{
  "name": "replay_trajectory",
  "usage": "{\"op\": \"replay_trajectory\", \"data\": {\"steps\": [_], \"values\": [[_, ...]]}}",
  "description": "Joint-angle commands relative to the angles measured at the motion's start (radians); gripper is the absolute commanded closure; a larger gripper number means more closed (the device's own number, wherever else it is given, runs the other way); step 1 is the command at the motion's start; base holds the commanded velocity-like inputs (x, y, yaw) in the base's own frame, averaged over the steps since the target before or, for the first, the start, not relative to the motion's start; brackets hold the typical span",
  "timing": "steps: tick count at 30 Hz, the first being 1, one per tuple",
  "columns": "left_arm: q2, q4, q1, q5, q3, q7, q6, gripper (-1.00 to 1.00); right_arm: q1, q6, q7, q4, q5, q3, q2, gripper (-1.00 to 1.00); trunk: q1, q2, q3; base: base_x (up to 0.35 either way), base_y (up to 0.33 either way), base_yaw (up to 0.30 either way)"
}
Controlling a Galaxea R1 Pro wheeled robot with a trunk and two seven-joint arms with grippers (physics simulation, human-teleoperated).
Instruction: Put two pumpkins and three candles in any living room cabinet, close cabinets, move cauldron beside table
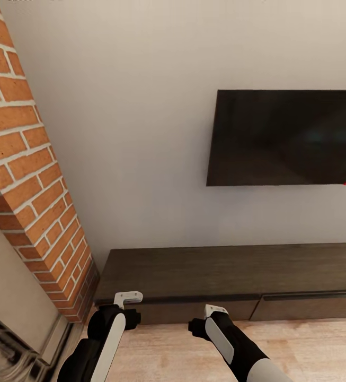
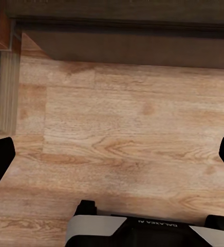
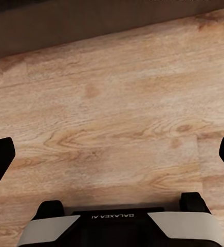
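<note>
Robot faces the cabinet [image 1: 231, 276], the long dark unit along the far wall under a wall TV [image 1: 286, 138], brick fireplace [image 1: 29, 175] to the left. Drawer fronts look flush, so prob. all shut, though the right end is cut off. Left gripper [image 2: 112, 154] and right gripper [image 3: 112, 154] both hang over bare plank floor [image 3: 117, 118] just near of the cabinet, fingers spread wide, holding nothing. Judging by this, nothing in hand to stow; fetching items and placing the cauldron seem left to do.
</note>
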Motion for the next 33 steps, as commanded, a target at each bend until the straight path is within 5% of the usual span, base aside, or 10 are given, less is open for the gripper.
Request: {"op": "replay_trajectory", "data": {"steps": [1,20,23,30,33], "values": [[0.0,-0.001,-0.001,0.01,-0.001,0.01,0.002,-1.0,-0.001,0.001,-0.01,-0.002,-0.011,0.005,-0.001,-1.0,-0.004,0.006,0.002,0.0,0.0,0.0],[-0.002,0.027,-0.001,0.01,-0.001,0.01,0.001,-1.0,-0.001,-0.001,-0.007,0.01,-0.011,0.005,-0.002,-1.0,-0.077,0.139,0.061,0.0,0.0,0.0],[0.001,0.057,-0.001,0.009,0.001,0.01,0.0,-1.0,-0.001,-0.001,-0.006,0.013,-0.013,0.005,-0.021,-1.0,-0.088,0.16,0.071,0.0,0.0,0.0],[0.005,0.311,-0.034,0.004,0.004,0.01,-0.019,-1.0,0.0,-0.003,-0.005,0.026,-0.019,0.006,-0.053,-1.0,-0.115,0.209,0.093,0.0,0.0,0.0],[0.018,0.483,-0.042,0.003,0.003,0.007,-0.119,-1.0,-0.001,-0.008,-0.005,0.056,-0.019,0.007,-0.056,-1.0,-0.126,0.23,0.102,0.0,0.0,0.0]]}}
